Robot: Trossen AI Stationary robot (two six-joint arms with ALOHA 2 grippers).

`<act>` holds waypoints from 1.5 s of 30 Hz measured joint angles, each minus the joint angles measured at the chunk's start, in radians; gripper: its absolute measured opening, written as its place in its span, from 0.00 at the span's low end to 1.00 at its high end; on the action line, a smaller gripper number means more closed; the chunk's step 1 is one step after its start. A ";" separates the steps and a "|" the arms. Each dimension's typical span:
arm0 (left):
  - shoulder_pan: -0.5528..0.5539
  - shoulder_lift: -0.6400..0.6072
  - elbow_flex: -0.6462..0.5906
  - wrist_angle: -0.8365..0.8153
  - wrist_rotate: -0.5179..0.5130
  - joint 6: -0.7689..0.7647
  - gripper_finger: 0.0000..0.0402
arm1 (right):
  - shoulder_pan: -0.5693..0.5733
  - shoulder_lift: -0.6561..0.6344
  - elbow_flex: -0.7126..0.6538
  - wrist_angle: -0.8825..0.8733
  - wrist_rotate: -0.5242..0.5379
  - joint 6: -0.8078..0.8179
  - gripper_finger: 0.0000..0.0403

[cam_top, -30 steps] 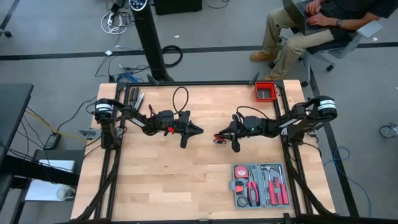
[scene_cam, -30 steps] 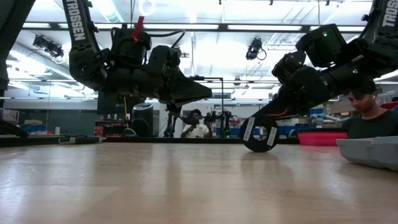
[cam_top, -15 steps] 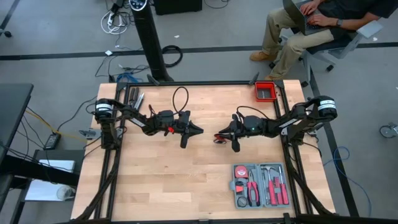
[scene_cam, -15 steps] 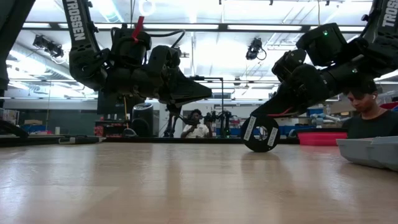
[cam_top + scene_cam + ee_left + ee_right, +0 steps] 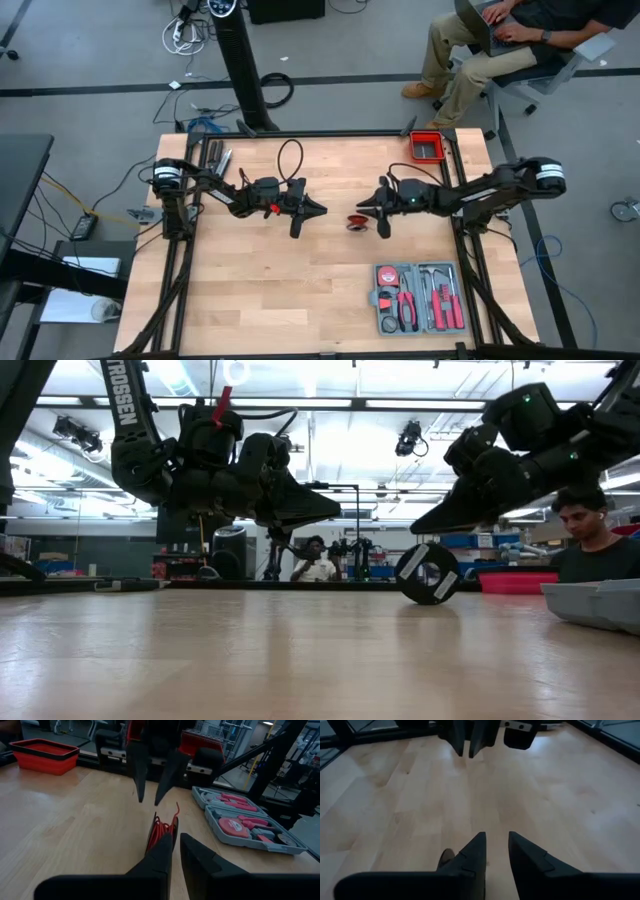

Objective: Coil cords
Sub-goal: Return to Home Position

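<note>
The red cord [image 5: 162, 827] is wound into a small coil [image 5: 357, 222] that stands on its edge on the wooden table, near the middle. In the low view it shows as a dark ring with white bands [image 5: 428, 573]. One loose red end [image 5: 176, 812] sticks up from it. My right gripper [image 5: 366, 209] hovers just above and to the right of the coil, open, with nothing between its fingers [image 5: 495, 845]. My left gripper [image 5: 320, 209] is held level to the left of the coil, clear of it, its fingers [image 5: 175, 845] a narrow gap apart.
A grey tool case [image 5: 418, 297] with red-handled tools lies open at the near right. A red tray [image 5: 428, 147] sits at the far right corner. A person sits beyond the table's far right. Bare wood lies near and left of the coil.
My right gripper has risen off the coil. The coil stays standing on its edge on the table, shifted only slightly. My left arm has kept still.
</note>
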 joint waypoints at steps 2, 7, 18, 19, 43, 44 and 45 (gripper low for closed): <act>0.000 0.000 0.000 0.000 0.000 0.000 0.11 | -0.003 -0.021 0.000 -0.018 0.000 -0.003 0.20; 0.000 0.000 0.000 0.001 0.000 0.000 0.11 | -0.003 -0.033 0.000 -0.045 0.001 0.001 0.20; 0.000 0.000 0.000 0.001 0.000 -0.004 0.11 | 0.017 -0.063 -0.001 -0.105 0.002 0.002 0.19; 0.000 0.000 0.000 0.001 0.000 -0.004 0.11 | 0.013 -0.064 -0.001 -0.116 0.002 0.002 0.19; 0.000 0.000 0.000 0.001 0.000 -0.004 0.11 | 0.005 -0.067 -0.002 -0.030 0.003 0.000 0.18; 0.000 0.000 0.000 0.001 0.000 -0.004 0.11 | 0.005 -0.072 -0.002 -0.013 0.001 -0.002 0.18; 0.000 0.000 0.000 0.003 0.000 -0.003 0.11 | 0.005 -0.079 -0.002 0.005 -0.002 -0.006 0.18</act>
